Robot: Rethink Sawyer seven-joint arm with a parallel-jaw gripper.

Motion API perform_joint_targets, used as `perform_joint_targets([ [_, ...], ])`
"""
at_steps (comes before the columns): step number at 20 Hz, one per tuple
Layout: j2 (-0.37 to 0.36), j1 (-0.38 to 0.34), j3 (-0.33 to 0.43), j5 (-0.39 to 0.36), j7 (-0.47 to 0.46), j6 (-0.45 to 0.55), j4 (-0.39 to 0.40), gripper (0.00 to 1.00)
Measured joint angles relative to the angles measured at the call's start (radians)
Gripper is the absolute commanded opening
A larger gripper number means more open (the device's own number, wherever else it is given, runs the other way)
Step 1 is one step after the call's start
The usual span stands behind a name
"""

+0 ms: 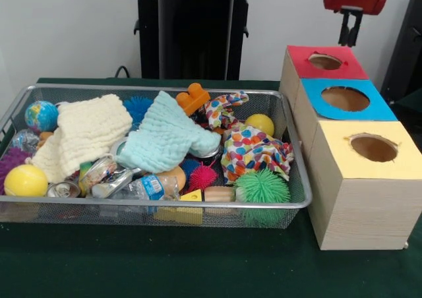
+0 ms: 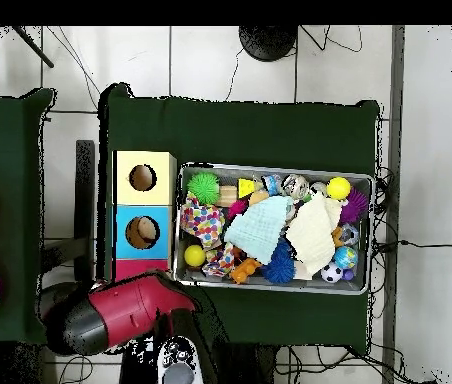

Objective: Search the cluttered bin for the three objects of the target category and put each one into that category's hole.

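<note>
Silver mesh bin (image 1: 300, 202) sat full, centre table, wooden boxes beside. Gripper (image 1: 350, 33) hung at 1 o'clock above red-topped box (image 1: 326, 62), fingers seemingly together, empty. Search step; next: travel to bin, pick target.

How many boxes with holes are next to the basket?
3, in a row beside the cluttered bin: the red box farthest back, the blue box in the middle, the yellow box nearest the camera.
</note>
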Motion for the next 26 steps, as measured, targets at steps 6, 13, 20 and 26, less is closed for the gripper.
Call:
perform_joint_targets([
  [6,0.006,-0.108,0.156,0.095,0.000,-0.139,0.085,0.00],
  [13,-0.001,-0.060,0.157,0.078,0.000,-0.168,0.120,0.00],
  [20,-0.106,0.080,0.080,0.009,0.000,0.156,0.081,0.00],
  [26,-0.184,0.098,0.074,0.008,0.000,0.360,0.052,0.00],
])
